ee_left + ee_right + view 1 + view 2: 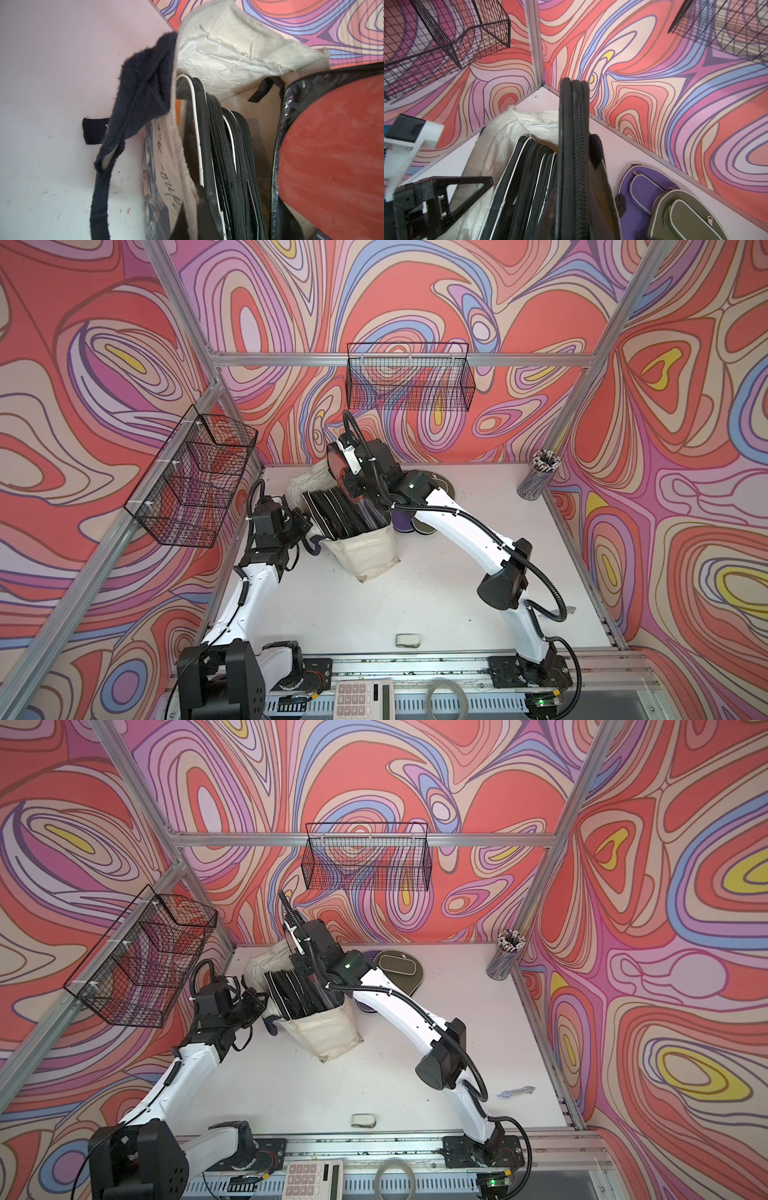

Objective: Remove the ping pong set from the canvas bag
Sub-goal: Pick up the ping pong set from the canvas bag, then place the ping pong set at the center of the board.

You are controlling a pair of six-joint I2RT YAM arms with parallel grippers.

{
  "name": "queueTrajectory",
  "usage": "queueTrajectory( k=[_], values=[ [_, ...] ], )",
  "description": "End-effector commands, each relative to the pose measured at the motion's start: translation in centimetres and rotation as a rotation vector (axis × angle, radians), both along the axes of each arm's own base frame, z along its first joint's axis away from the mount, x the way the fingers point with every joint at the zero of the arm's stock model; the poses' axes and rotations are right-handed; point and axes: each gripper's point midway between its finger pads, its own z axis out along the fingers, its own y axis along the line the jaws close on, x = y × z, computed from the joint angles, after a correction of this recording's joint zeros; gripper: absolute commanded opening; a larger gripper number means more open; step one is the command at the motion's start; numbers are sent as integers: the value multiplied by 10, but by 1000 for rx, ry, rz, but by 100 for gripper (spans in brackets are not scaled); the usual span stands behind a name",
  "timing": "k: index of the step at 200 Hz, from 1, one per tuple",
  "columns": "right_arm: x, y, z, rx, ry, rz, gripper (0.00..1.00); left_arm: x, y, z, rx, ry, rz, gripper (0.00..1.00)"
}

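Left end effector (305, 526): clenched on the rim of the bag (365, 551), beside its navy strap (135, 93).
Right end effector (352, 489): grasping the set (337, 469), top above the bag mouth, lower end inside.
Left wrist view: a red paddle face shows through the set's clear cover; black cases (218, 135) stand between the set and the left end effector.
Right wrist view: only the set's zipped edge shows; a purple case (643, 187) and a green case (685, 212) lie on the desk (415, 593) beside the right end effector.
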Motion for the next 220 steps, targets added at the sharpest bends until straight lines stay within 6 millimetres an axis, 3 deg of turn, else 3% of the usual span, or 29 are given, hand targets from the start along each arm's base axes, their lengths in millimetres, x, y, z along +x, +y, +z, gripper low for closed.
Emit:
queueTrajectory(
  k=[1,36,97,146,151,155,171,220],
  values=[
    [-14,-20,88,158,-144,-19,0,4,3,3,-4,-31,11,0],
    [-22,-34,122,227,-198,-36,0,4,3,2,-6,-26,10,0],
    [-40,-66,166,338,-252,-80,0,3,4,1,0,-26,16,0],
    [-45,-101,180,420,-244,-136,0,4,4,2,-1,-25,13,0],
    [-40,-102,174,422,-233,-144,0,3,4,2,1,-25,12,0],
    [-46,-113,186,449,-246,-147,0,3,4,3,2,-27,14,0],
    [-44,-131,189,490,-234,-165,0,3,4,4,6,-25,15,0],
    [-22,-208,182,624,-181,-273,0,2,5,4,8,-24,18,0]
  ],
)
